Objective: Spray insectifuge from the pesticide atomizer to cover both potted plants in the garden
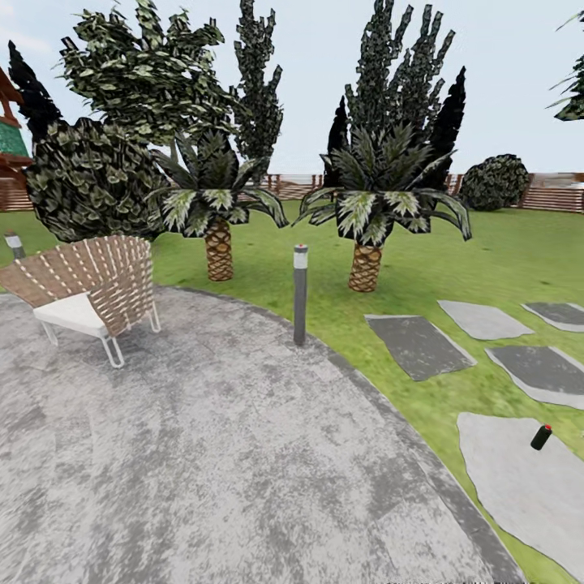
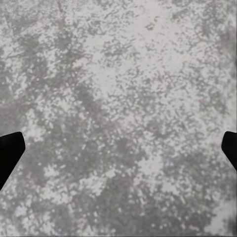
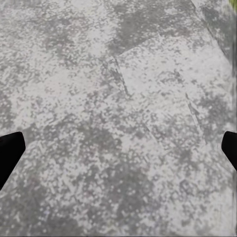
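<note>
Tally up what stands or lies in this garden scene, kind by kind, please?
Small palms: 2
Wicker chair: 1
Grey bollard lamps: 2
Stepping stones in the lawn: 5
Small dark bottle with a red cap: 1
Total: 11

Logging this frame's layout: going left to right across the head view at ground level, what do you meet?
Wicker chair → left palm → grey bollard lamp → right palm → dark stepping stones → small dark bottle with a red tip standing on a pale slab.
</note>
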Tool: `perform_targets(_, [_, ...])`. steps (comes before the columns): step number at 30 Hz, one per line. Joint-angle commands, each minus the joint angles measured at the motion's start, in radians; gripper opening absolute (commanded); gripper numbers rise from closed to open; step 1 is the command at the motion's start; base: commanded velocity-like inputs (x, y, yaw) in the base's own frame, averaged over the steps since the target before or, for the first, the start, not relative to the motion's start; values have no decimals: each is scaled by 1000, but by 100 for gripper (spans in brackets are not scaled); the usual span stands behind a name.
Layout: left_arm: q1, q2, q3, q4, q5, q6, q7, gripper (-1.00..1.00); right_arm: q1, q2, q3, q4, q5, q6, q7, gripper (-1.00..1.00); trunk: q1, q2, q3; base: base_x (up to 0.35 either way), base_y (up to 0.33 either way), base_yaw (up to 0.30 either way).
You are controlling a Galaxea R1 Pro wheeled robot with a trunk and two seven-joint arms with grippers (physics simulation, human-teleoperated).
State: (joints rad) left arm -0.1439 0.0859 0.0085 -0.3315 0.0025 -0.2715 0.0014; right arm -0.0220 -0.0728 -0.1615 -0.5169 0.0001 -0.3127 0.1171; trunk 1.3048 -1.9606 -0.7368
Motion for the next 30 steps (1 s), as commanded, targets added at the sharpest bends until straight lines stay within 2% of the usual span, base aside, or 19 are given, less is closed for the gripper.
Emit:
perform_targets(1, [0, 0, 1, 0, 0, -3, 0, 100, -1, 1, -6, 1, 0, -3, 9, 100, 0, 0, -2, 83, -272, -197])
perform_targets(14, [-1, 0, 1, 0, -1, -3, 0, 100, -1, 1, -5, 3, 0, -3, 9, 100, 0, 0, -21, 56, -273, -163])
perform_targets(30, [-2, 0, 2, 0, 0, -3, 0, 100, -1, 2, -4, 4, 0, -3, 9, 100, 0, 0, -45, 1, -276, -104])
